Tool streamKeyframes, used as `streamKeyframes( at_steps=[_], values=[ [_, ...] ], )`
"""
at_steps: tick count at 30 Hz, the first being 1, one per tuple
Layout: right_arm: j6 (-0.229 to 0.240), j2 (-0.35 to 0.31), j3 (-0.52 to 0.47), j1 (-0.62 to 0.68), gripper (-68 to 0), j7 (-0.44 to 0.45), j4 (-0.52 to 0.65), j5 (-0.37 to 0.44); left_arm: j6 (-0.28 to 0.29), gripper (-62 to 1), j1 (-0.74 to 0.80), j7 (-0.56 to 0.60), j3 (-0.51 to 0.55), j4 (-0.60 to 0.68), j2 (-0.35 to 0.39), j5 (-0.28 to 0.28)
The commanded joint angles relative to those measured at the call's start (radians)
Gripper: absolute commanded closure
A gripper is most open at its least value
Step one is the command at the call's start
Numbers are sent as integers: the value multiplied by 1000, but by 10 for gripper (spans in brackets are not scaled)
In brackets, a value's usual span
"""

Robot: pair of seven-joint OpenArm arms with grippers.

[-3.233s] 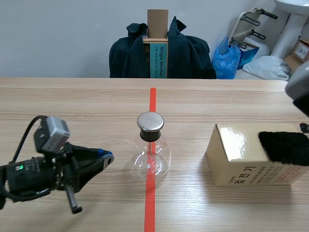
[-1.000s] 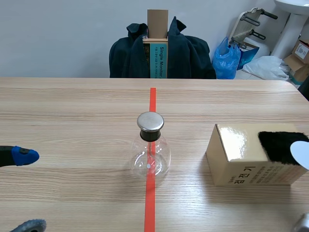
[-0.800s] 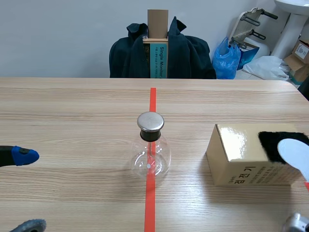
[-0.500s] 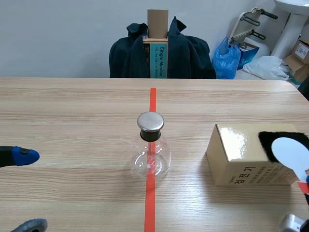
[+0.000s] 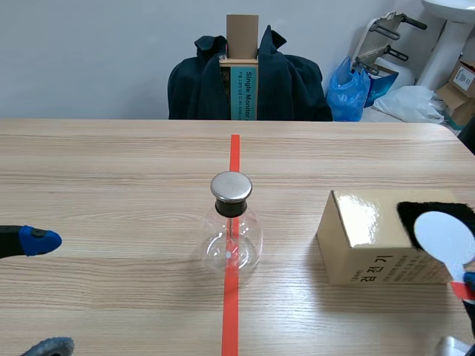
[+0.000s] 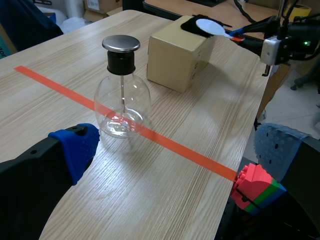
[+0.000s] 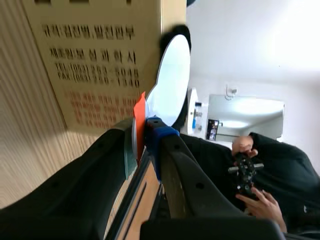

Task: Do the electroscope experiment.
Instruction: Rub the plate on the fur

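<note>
The electroscope (image 5: 234,226) stands upright on the tape line (image 5: 234,152) mid-table, near the cardboard box (image 5: 364,241), where the right gripper (image 7: 142,132) pinches a white paddle (image 5: 444,236) over the black cloth (image 5: 417,211), while the left gripper (image 6: 167,167) is spread apart.

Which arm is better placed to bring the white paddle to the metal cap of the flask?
Right. The right gripper is shut on the white paddle, whose disc is over the black cloth on the box. The left gripper is open, holds nothing and is apart from the flask.
</note>
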State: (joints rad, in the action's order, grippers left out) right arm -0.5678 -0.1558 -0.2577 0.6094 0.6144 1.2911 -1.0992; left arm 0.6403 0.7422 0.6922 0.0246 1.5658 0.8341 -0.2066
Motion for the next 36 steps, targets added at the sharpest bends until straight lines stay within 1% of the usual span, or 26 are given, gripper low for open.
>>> streamKeyframes(
  at_steps=[1,2,3,4,6,7,8,9,11,12,13,15,16,17,19,20,21,23,24,25,28,29,30,32,33,36],
  values=[
    [-10,10,10,-11,-8,-90,17,5,2,-623,-6,14,-5,6,-5,-10],
    [-10,11,7,-11,-8,-143,17,6,2,-623,-6,14,-5,6,-5,-9],
    [-2,10,2,-11,-8,-169,17,6,2,-623,-6,14,-5,6,-5,-9],
    [14,6,-1,-11,-8,-158,17,5,2,-623,-6,14,-5,6,-5,-9],
    [27,-2,9,-14,-8,-59,17,-1,2,-623,-6,14,-5,6,-5,-9],
    [27,-1,16,-16,-8,-30,17,0,2,-623,-6,14,-5,6,-5,-10],
    [25,2,24,-20,-8,-37,17,0,2,-623,-6,14,-5,6,-5,-10],
    [16,6,26,-20,-8,-79,17,4,2,-623,-6,14,-5,6,-5,-10],
    [17,10,19,-18,-8,-185,17,7,2,-623,-6,14,-5,6,-5,-10],
    [25,6,14,-16,-8,-198,17,7,2,-623,-6,14,-5,6,-5,-10],
    [32,0,14,-16,-8,-175,17,3,2,-623,-6,14,-5,6,-5,-10],
    [34,-5,18,-23,-8,-79,17,-1,2,-623,-6,14,-5,6,-5,-10],
    [34,-3,18,-27,-8,-68,18,-1,2,-623,-6,14,-5,6,-5,-9],
    [33,1,19,-29,-8,-92,19,3,2,-623,-6,14,-5,6,-5,-10],
    [32,0,17,-27,-8,-177,19,6,2,-623,-6,14,-5,6,-5,-9],
    [40,-1,14,-24,-8,-189,19,6,2,-623,-6,14,-5,6,-5,-9],
    [46,-4,14,-24,-8,-171,19,4,2,-623,-6,14,-5,6,-5,-9],
    [45,-4,19,-31,-8,-74,19,-2,2,-623,-6,14,-5,6,-5,-10],
    [44,-4,24,-34,-8,-56,21,-1,2,-623,-6,14,-5,6,-5,-10],
    [44,-3,28,-34,-8,-65,22,1,2,-623,-6,14,-5,6,-5,-10],
    [43,-2,25,-24,-8,-195,21,10,1,-623,-6,14,-5,6,-5,-10],
    [47,-2,20,-21,-8,-206,21,10,1,-623,-6,14,-5,6,-5,-10],
    [47,-2,21,-21,-8,-195,21,8,1,-623,-6,14,-5,6,-5,-10],
    [44,-2,25,-26,-8,-124,23,-1,1,-623,-6,14,-5,6,-5,-10],
    [42,-2,26,-28,-8,-110,26,-1,1,-623,-6,14,-5,6,-5,-10],
    [39,-2,21,-27,-8,-175,28,7,0,-623,-6,14,-5,6,-5,-10]
  ],
)
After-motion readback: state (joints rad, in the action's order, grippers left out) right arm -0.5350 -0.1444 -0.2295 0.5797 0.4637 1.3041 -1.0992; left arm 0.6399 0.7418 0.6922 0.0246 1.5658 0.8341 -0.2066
